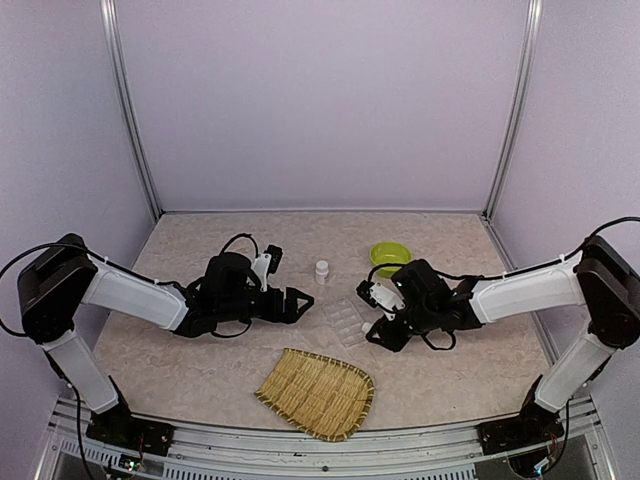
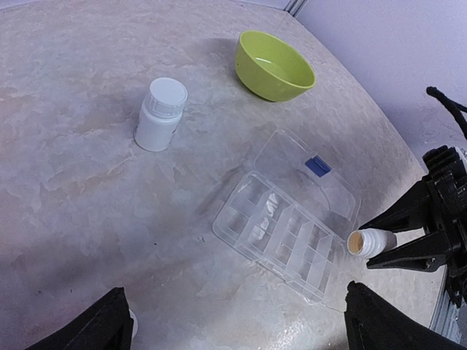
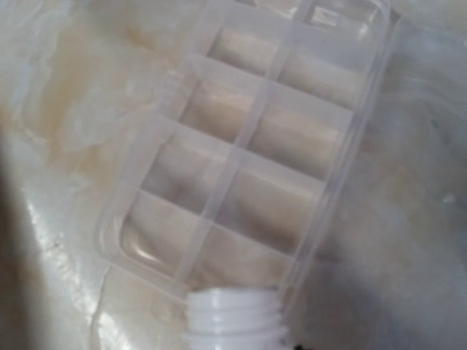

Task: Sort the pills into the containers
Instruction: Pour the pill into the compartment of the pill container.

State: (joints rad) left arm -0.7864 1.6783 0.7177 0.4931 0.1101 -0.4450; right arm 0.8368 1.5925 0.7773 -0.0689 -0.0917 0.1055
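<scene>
**Desk:** Right hand is clamped on what?

**Photographer:** On an open bottle, tipped at the edge of the organiser box on the bench. Left hand is held wide apart.

**Desk:** Progress?

**Photographer:** No pills are seen in the compartments, and the capped bottle is untouched. Sorting is judged barely begun.

Both arms reach low over the tabletop, wrists turned inward. Left pincer: jaws wide apart. Right pincer: clamped on small bottle.
</scene>
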